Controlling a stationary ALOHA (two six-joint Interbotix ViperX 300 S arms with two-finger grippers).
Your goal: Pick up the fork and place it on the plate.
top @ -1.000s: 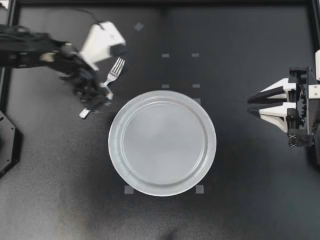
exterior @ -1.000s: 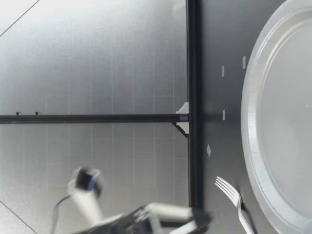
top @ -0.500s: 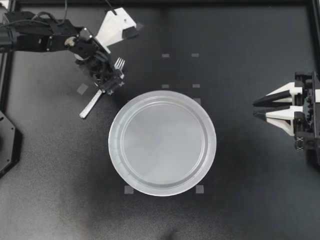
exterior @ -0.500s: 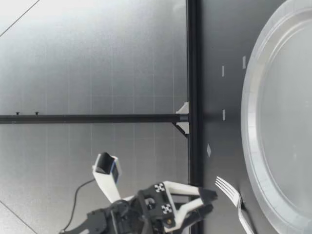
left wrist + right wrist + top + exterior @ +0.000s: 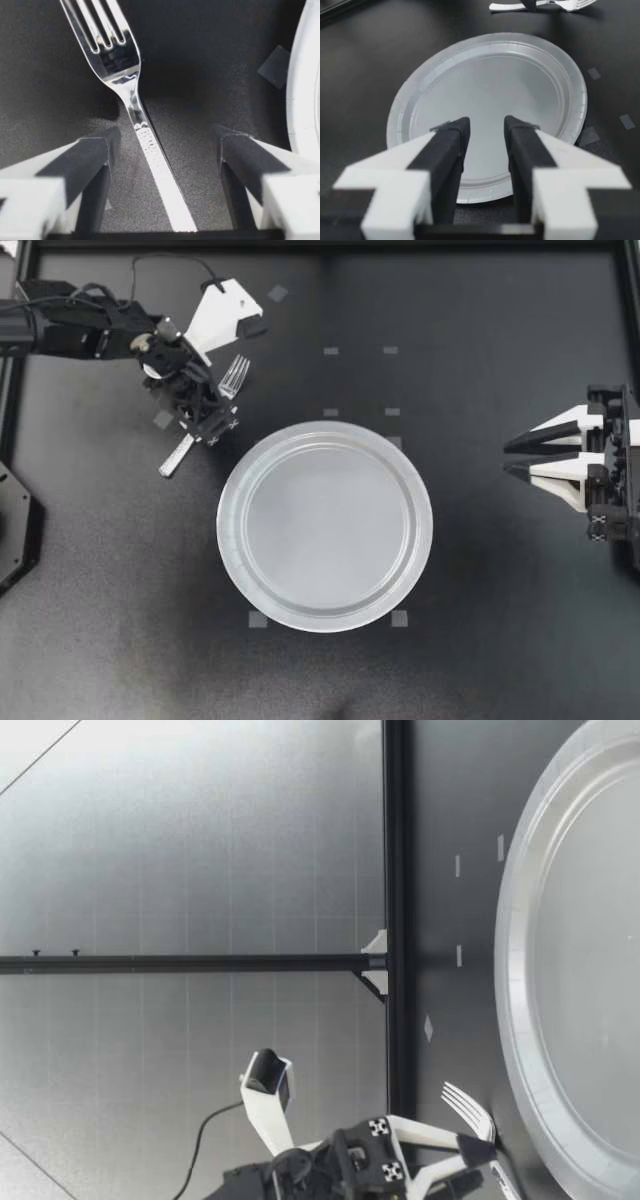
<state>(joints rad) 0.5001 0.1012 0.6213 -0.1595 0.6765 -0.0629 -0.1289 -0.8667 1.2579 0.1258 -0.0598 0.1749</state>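
Just beside the paper plate's (image 5: 325, 428) rim, the fork (image 5: 232, 377) lies flat on the worktop (image 5: 480, 340), my left hand (image 5: 208, 422) open astride its handle, fingers (image 5: 95, 160) clear of it.

this looks like a robotics lab: a black matte worktop (image 5: 500, 660) with small grey tape marks (image 5: 331, 351), a black metal frame (image 5: 450, 246) around it, and a plain grey panelled wall (image 5: 200, 870) behind.

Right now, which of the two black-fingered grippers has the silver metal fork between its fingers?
The left gripper: its open fingers straddle the silver metal fork at its handle without touching it. The right gripper is open on nothing, across the round grey plate.
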